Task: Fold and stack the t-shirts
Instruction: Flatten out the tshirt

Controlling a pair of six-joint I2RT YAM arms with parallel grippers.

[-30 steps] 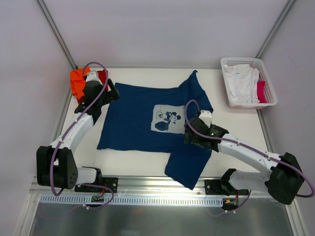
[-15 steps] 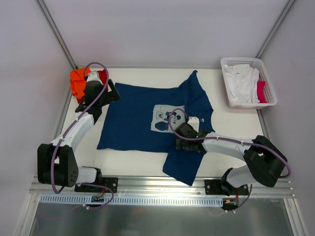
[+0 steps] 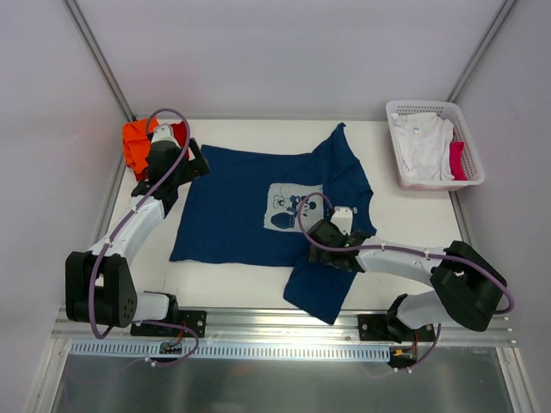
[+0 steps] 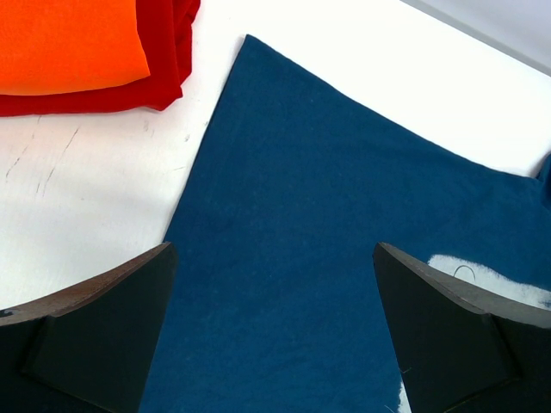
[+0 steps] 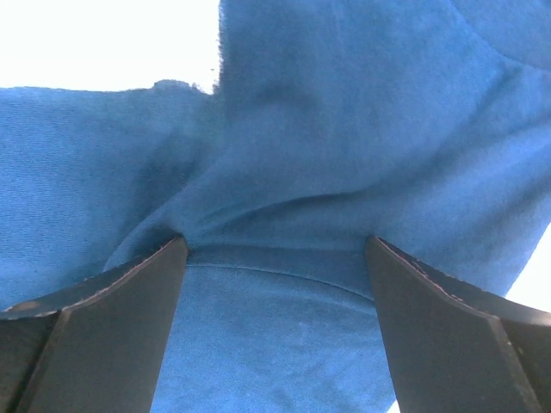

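Observation:
The navy t-shirt [image 3: 237,206] lies spread on the white table, its pale cartoon-mouse print [image 3: 291,209] facing up. My left gripper [image 3: 191,163] hovers open over the shirt's far left corner; in the left wrist view its jaws [image 4: 275,331] stand wide apart above flat navy cloth [image 4: 327,189]. My right gripper [image 3: 323,245] is down on the near right sleeve. It is open, and a sleeve seam [image 5: 275,274] bunches between its fingertips [image 5: 168,258]. A folded orange tee [image 3: 134,140] lies on a red one [image 3: 179,131] at the far left.
A white lattice basket [image 3: 422,107] at the far right holds a white tee [image 3: 422,142] and a red cloth [image 3: 457,160]. The enclosure's walls and frame posts ring the table. Bare tabletop [image 3: 258,133] shows beyond the shirt.
My right arm has swung left and nearer, from beside the print to the near right sleeve, and the sleeve has shifted slightly left. The left arm has not moved.

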